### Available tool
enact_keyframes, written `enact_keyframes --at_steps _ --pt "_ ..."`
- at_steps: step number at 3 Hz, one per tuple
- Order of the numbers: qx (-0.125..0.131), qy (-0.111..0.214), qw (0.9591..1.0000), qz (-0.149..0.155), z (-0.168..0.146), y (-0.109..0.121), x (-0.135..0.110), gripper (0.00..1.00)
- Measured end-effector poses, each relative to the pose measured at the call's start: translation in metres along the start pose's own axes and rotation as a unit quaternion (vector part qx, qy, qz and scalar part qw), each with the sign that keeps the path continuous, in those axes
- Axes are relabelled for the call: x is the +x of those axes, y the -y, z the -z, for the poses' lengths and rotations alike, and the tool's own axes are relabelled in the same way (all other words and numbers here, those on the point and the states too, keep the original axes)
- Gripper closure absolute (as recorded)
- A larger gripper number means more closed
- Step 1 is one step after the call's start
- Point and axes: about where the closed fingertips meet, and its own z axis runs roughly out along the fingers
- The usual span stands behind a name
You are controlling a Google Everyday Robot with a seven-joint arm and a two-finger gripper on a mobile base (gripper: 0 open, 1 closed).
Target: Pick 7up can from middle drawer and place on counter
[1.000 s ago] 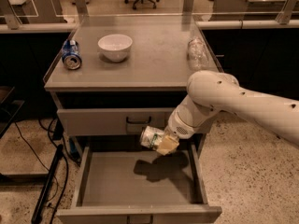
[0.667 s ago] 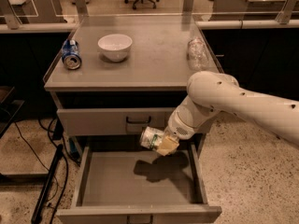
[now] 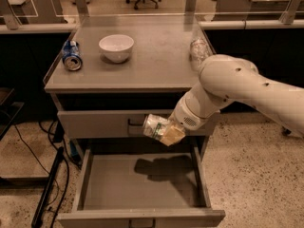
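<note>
My gripper (image 3: 167, 132) is shut on the 7up can (image 3: 155, 126), a small green and white can held on its side with its silver end to the left. It hangs above the open middle drawer (image 3: 142, 182), in front of the closed upper drawer front (image 3: 95, 124). The drawer's grey floor shows only the shadow of the can and gripper. The counter (image 3: 152, 63) is the flat grey cabinet top above and behind the gripper. My white arm (image 3: 237, 87) reaches in from the right.
On the counter lie a blue can (image 3: 71, 56) at the left, a white bowl (image 3: 116, 46) beside it, and a clear plastic bottle (image 3: 198, 49) at the right edge. Cables (image 3: 47, 184) run on the floor at left. Office chairs stand behind.
The gripper with the can has risen very slightly above the drawer; otherwise nothing has visibly moved.
</note>
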Motion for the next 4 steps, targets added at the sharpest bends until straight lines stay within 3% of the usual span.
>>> enact_keyframes --at_steps 1,2,4 --pt "0.025 0.016 0.9995 0.007 0.029 0.011 -0.012 1.00" --pt "0.026 0.017 0.9995 0.008 0.031 0.012 -0.014 1.00" --pt "0.062 0.023 0.9969 -0.041 0.083 0.069 -0.011 1.00"
